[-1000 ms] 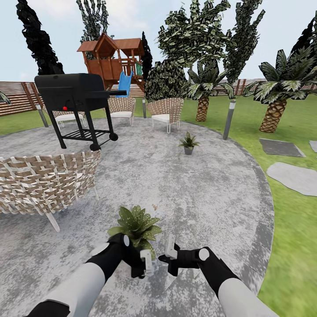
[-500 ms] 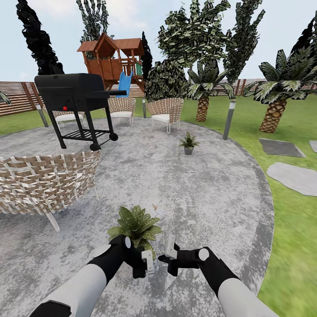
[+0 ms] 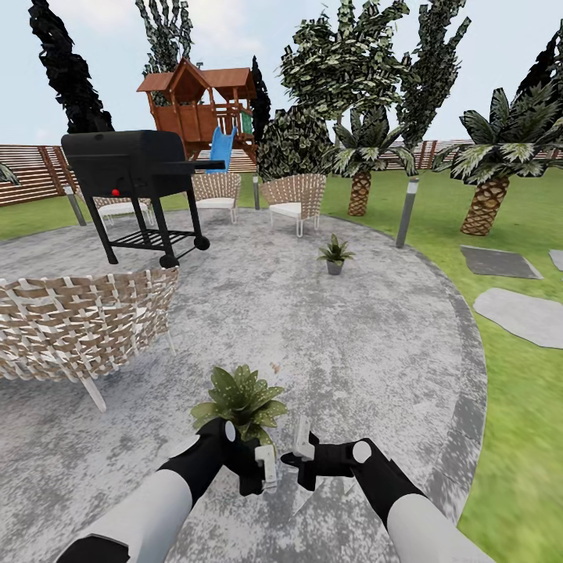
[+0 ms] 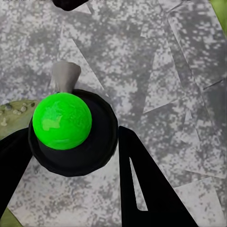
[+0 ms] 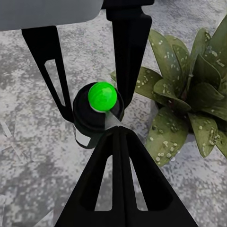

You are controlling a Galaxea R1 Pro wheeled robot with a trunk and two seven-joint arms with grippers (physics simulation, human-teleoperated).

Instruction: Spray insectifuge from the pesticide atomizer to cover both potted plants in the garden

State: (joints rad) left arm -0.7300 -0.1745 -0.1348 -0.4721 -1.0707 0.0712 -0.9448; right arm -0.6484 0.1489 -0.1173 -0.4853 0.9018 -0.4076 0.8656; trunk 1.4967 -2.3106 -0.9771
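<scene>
The left hand point(image 3: 262, 469) was clamped around the pesticide atomizer point(image 4: 71, 130), right beside the near potted plant point(image 3: 238, 403), whose leaves had pale specks. The right hand point(image 5: 118, 137) looked closed and empty. A second potted plant point(image 3: 335, 254) sat farther back on the patio point(image 3: 352, 352).

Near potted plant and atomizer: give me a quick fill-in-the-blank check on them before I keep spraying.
1. The pesticide atomizer sits between the fingers of the ___ gripper.
2. The leaves of the near potted plant are dotted with pale whitish ___.
3. The right gripper holds nothing and its fingers are ___.
4. The far potted plant stands on the round grey stone ___.

Missing words: left; specks; shut; patio.
</scene>
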